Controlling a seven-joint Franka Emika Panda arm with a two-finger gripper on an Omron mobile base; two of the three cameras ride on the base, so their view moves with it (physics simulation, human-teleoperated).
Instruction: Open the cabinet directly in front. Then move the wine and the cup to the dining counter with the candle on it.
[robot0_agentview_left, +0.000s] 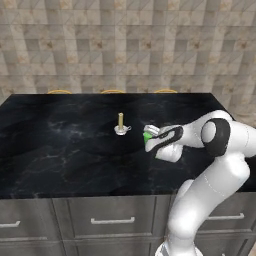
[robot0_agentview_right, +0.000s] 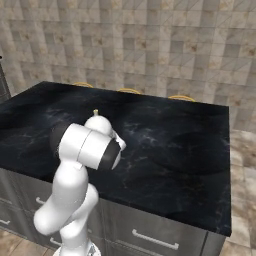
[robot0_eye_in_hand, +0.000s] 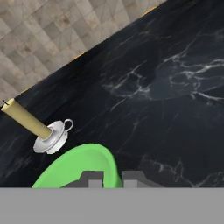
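In your left base view the arm rises from the lower right of the frame and reaches left over the worktop, a long black top with white veins above grey drawers with silver handles. There the tool sits just right of centre, with a sliver of the bright green cup showing at its tip. The candle stands upright just beside it to the left, apart from the cup.

Your right base view hides most of that: the white arm covers the tool and the cup, and of the candle you see no more than its tip poking above the arm's upper joint, left of centre. What this view adds is the bare right stretch of the worktop running to its far corner at the right edge.

The hand view gives the close look. The cup fills the lower left centre, its open rim tilted across the frame, and the tool is closed on the rim, its dark fingertips rising at the bottom edge against the green. The cup is plain, with no handle. The candle, a thin pale yellow stick, leans across the left of this frame in a small white saucer holder with a loop handle, near the cup but not touching it.
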